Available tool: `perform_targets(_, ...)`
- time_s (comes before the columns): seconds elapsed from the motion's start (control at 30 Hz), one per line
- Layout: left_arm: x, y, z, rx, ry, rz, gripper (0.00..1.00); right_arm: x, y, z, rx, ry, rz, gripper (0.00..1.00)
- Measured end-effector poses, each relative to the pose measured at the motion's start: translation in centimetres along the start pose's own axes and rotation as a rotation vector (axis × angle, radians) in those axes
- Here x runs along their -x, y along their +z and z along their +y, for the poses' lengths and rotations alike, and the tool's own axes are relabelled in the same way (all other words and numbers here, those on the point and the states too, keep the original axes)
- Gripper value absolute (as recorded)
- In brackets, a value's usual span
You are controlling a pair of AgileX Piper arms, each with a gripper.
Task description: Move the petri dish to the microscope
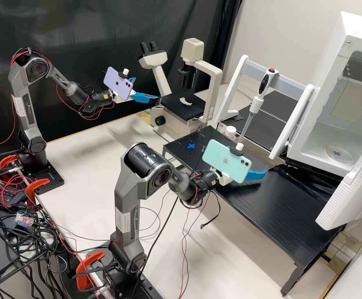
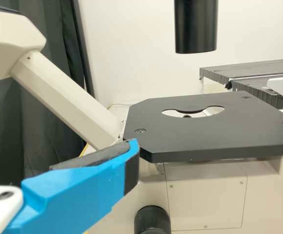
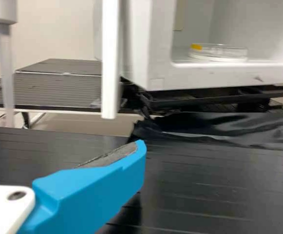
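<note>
High view: left gripper point(image 1: 146, 88) wide and empty near the microscope point(image 1: 192, 49); dish point(image 1: 339, 153) flat inside the cabinet point(image 1: 349, 31). Left wrist view: stage point(image 2: 199, 141) level. Right wrist view: right gripper point(image 3: 141, 151), apparently open and empty, should clear the lip point(image 3: 229, 75) and grip lightly.

The white cabinet point(image 1: 330, 81) gapes open, but the pipette stand point(image 1: 234, 85) rises between it and the microscope point(image 1: 215, 77).

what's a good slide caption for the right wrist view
Blue gripper finger over the black platform, petri dish sitting in the open white chamber.
</note>
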Motion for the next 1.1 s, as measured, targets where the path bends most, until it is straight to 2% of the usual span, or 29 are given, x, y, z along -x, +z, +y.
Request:
perform_targets(0.2,0.0,0.0,0.0,0.000,0.000,0.000,1.00,-0.3,1.0,1.5,-0.051,0.042,-0.023,1.00)
perform_targets(0.4,0.0,0.0,0.0,0.000,0.000,0.000,1.00,-1.2,2.6,3.0,-0.068,0.071,-0.042,1.00)
perform_targets(0.57,0.0,0.0,0.0,0.000,0.000,0.000,1.00,-2.5,4.2,4.9,-0.099,0.120,-0.083,1.00)
perform_targets(0.87,0.0,0.0,0.0,0.000,0.000,0.000,1.00,-5.5,6.1,8.0,-0.104,0.195,-0.134,1.00)
perform_targets(0.97,0.0,0.0,0.0,0.000,0.000,0.000,1.00,-6.5,6.3,8.9,-0.117,0.220,-0.143,1.00)
perform_targets(1.1,0.0,0.0,0.0,0.000,0.000,0.000,1.00,-8.0,6.3,10.3,-0.115,0.257,-0.156,1.00)
